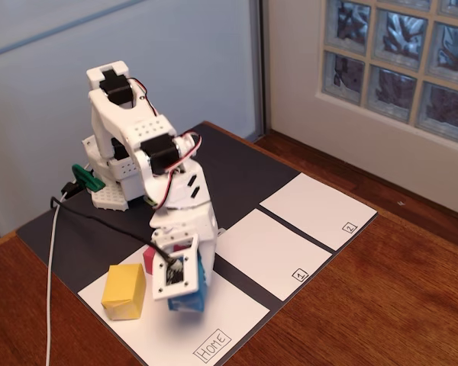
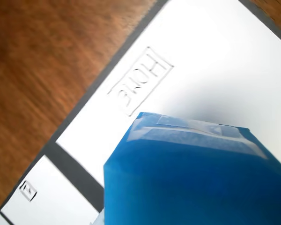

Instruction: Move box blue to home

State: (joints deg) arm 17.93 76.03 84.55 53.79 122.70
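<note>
Hand point(image 1: 189, 293) closed around the blue box point(image 1: 192, 288), over the Home sheet point(image 1: 237, 313). Yellow block point(image 1: 124, 291) just left of hand in fixed view.

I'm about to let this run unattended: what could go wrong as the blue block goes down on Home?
1. The blue block sits close to the yellow block and pink block already on Home; lowering or opening the gripper could nudge them.
2. It looks tilted in the wrist view, so it may tip on release.
</note>
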